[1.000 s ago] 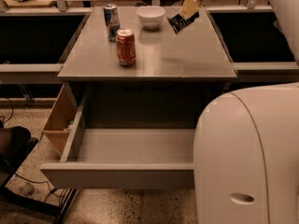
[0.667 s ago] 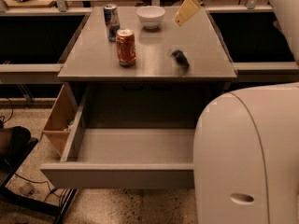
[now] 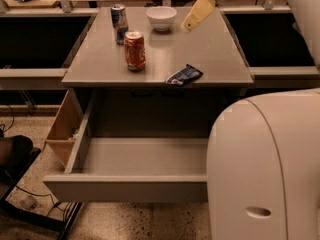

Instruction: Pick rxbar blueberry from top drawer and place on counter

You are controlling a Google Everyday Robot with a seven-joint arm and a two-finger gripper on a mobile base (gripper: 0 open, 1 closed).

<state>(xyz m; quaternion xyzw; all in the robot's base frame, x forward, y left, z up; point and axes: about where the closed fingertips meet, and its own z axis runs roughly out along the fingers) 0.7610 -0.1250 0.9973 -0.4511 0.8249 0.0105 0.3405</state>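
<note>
The rxbar blueberry [image 3: 184, 75], a flat dark-blue wrapper with white markings, lies on the counter [image 3: 210, 54] close to its front edge, right of centre. My gripper [image 3: 197, 14], with cream fingers, hangs above the back right of the counter, well apart from the bar, open and empty. The top drawer [image 3: 125, 188] is pulled out below the counter. Its visible inside holds nothing, and its right part is hidden behind my body.
An orange soda can [image 3: 135, 50] and a blue-and-silver can [image 3: 119, 23] stand on the counter's left, and a white bowl at its back centre. A tan wooden compartment [image 3: 62, 126] sits left of the drawer. My white body [image 3: 265, 169] fills the lower right. Grey side ledges [image 3: 30, 74] flank the cabinet.
The gripper let go of the bar, which dropped onto the counter and now lies nearer the front edge. The gripper stays raised over the back right.
</note>
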